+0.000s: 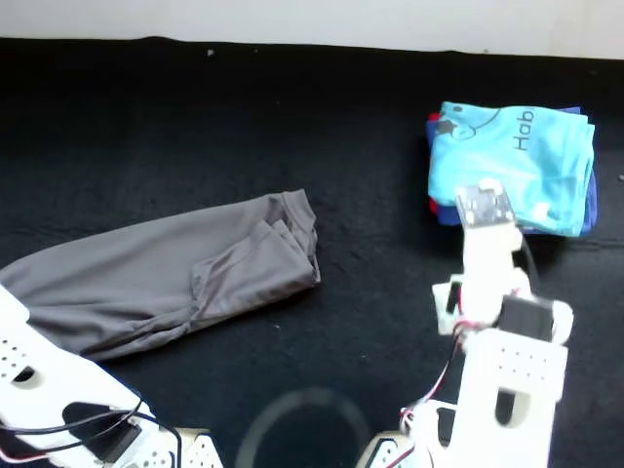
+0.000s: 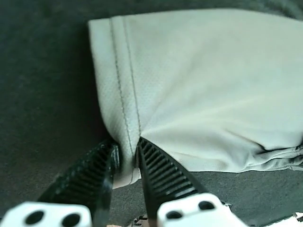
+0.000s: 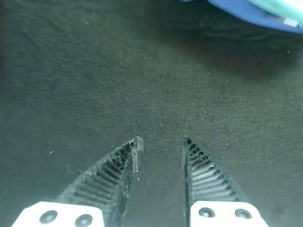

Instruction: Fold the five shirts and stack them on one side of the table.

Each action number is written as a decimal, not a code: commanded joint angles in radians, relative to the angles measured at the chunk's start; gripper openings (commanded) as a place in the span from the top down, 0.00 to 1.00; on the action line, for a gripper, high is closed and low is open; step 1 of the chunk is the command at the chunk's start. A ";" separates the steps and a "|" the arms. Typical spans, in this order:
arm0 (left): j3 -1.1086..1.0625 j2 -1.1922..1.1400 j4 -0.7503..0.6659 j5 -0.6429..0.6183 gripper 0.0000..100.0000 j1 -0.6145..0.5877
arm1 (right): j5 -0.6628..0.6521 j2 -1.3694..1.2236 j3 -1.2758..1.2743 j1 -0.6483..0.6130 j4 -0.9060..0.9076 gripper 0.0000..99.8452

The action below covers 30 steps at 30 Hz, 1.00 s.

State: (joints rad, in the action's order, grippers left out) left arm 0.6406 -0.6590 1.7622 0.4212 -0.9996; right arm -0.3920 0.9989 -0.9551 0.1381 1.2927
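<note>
A grey shirt (image 1: pixel 185 268) lies partly folded, long and crumpled, across the left half of the black table (image 1: pixel 195 117). My left gripper (image 2: pixel 127 147) is shut on the shirt's stitched hem (image 2: pixel 124 94) at a corner; the left arm (image 1: pixel 44 375) stands at the shirt's near left end. A stack of folded shirts sits at the far right, a cyan shirt (image 1: pixel 512 161) on top with blue (image 1: pixel 588 200) and red edges beneath it. My right gripper (image 3: pixel 161 142) hangs open over bare black cloth just in front of that stack, whose blue edge (image 3: pixel 246 12) shows ahead.
The right arm's white body (image 1: pixel 502 370) rises from the near right edge. A white wall (image 1: pixel 312 19) borders the table's far side. Black cloth lies bare between the grey shirt and the stack.
</note>
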 commanded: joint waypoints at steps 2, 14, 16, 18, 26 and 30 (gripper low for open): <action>-0.067 0.124 0.020 0.009 0.99 0.125 | -0.009 0.197 -0.318 0.050 -0.159 0.87; -0.532 0.717 0.014 -0.080 0.99 0.711 | -0.005 0.552 -0.819 0.268 -0.361 0.87; -0.527 0.730 0.012 -0.126 0.99 0.823 | -0.005 0.613 -0.826 0.312 -0.338 0.92; -0.509 0.725 0.012 -0.173 0.99 0.928 | -0.003 0.671 -0.845 0.329 -0.305 1.00; -0.463 0.722 -0.104 -0.310 0.99 1.247 | -0.003 0.788 -0.846 0.332 -0.197 0.99; -0.450 0.659 -0.160 -0.324 0.99 1.311 | -0.003 0.788 -0.846 0.326 -0.197 0.99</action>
State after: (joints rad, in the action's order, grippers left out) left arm 0.1450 0.0161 1.6456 0.1082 0.2693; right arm -0.3920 1.7814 -1.6594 0.4603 1.0902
